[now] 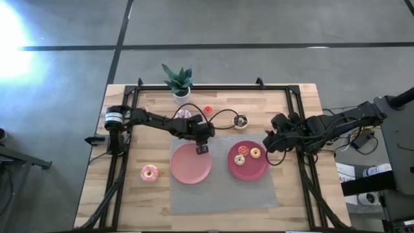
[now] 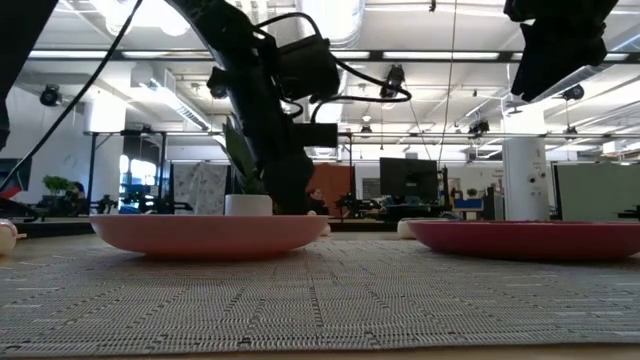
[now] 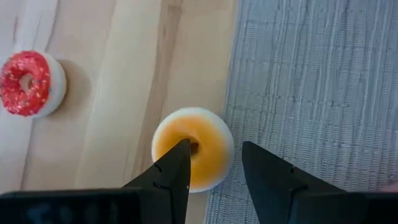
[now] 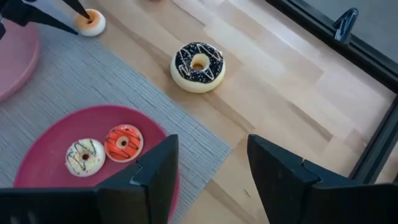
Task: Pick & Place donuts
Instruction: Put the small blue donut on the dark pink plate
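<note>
My left gripper (image 3: 214,155) is open and points down over a small orange donut (image 3: 202,134), which lies flat on the wood at the grey mat's far edge. My right gripper (image 4: 211,162) is open and hovers right of the dark pink plate (image 1: 249,169), touching nothing. That plate carries a white donut (image 4: 85,155) and a red-orange one (image 4: 123,142). A red donut (image 3: 26,83) and a chocolate donut (image 4: 199,65) lie on the wood beyond the mat. A pink donut (image 1: 149,173) lies near the left edge. The light pink plate (image 1: 191,165) holds nothing. My left gripper comes at the orange donut from above. One fingertip (image 3: 181,152) stands at the donut's hole (image 3: 195,147) and the other (image 3: 252,155) outside its rim on the mat side. I cannot tell whether either finger touches it.
A potted plant (image 1: 179,81) stands at the far edge. The grey mat (image 1: 220,191) lies under both plates. A black frame (image 1: 213,87) runs along the table's far edge and sides. A whitish-pink donut (image 1: 183,114) shows beside the left arm.
</note>
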Motion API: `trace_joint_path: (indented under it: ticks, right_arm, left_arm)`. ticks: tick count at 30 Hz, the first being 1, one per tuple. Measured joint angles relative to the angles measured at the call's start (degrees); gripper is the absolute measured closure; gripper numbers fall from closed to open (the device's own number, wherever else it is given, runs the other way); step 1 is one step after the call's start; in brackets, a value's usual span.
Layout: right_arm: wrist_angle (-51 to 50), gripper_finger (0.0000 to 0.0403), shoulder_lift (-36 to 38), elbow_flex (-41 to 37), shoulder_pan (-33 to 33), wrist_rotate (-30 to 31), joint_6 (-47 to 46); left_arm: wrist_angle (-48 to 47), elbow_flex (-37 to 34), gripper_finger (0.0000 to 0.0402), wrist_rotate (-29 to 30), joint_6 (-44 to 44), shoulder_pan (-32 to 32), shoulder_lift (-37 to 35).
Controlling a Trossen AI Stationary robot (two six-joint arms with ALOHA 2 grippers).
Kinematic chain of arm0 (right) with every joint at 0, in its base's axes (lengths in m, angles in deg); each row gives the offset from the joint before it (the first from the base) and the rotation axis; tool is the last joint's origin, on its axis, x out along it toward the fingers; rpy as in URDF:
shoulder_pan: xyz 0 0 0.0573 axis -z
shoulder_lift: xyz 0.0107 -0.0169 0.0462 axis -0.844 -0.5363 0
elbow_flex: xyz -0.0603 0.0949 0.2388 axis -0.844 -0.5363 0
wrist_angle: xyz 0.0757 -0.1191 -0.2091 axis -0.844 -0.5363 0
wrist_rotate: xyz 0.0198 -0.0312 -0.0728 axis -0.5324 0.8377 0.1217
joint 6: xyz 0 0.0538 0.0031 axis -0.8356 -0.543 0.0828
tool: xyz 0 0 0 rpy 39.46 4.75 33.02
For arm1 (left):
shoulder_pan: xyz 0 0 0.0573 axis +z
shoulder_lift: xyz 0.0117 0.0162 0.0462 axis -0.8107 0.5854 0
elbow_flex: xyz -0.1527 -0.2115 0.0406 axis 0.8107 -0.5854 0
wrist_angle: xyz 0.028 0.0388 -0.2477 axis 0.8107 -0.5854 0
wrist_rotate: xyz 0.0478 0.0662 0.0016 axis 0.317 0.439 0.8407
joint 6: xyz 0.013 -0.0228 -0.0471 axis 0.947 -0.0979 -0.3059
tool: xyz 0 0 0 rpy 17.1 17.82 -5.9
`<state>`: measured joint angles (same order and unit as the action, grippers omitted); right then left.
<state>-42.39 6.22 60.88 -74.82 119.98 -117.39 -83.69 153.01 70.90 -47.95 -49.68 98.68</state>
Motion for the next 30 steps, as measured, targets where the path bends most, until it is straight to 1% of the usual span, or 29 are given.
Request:
trace_joint_path:
  ticks: [6, 13, 15, 18, 24, 25, 28, 30]
  right_arm:
    - [0.0, 0.022, 0.0, 0.0, 0.0, 0.0, -1.7]
    - [0.0, 0.022, 0.0, 0.0, 0.0, 0.0, -3.6]
    - [0.0, 0.022, 0.0, -0.1, 0.0, 0.0, -3.8]
    - [0.0, 0.022, 0.0, -0.1, 0.0, 0.1, -4.4]
    - [0.3, 0.022, 0.0, -0.1, 0.0, 1.5, -4.7]
    - [0.4, 0.022, 0.0, -0.1, 0.0, 1.5, -4.6]
    - [1.1, 0.0221, 0.0, -0.1, 0.0, 1.4, -3.0]
    - [1.9, 0.0225, 0.0, -0.1, 0.0, 1.0, -0.7]
  left_arm:
    - [-0.1, 0.1, 0.0282, 1.2, 0.0, 1.6, 2.1]
    - [-0.3, 0.2, 0.0283, 1.2, -0.3, 2.4, 3.0]
    - [-0.3, 0.2, 0.0288, 1.2, -0.3, 2.5, 3.0]
    - [-0.3, 0.2, 0.0312, 1.1, -0.4, 2.5, 3.0]
    - [-0.1, 0.2, 0.0385, 1.0, 0.4, 2.5, 3.0]
    - [-0.4, 0.5, 0.0392, 1.1, 0.3, 2.5, 3.0]
    - [-1.9, 1.8, 0.0397, 0.9, -0.4, 2.6, 2.4]
    - [-3.4, 4.2, 0.0398, 0.0, -1.1, 2.6, 1.3]
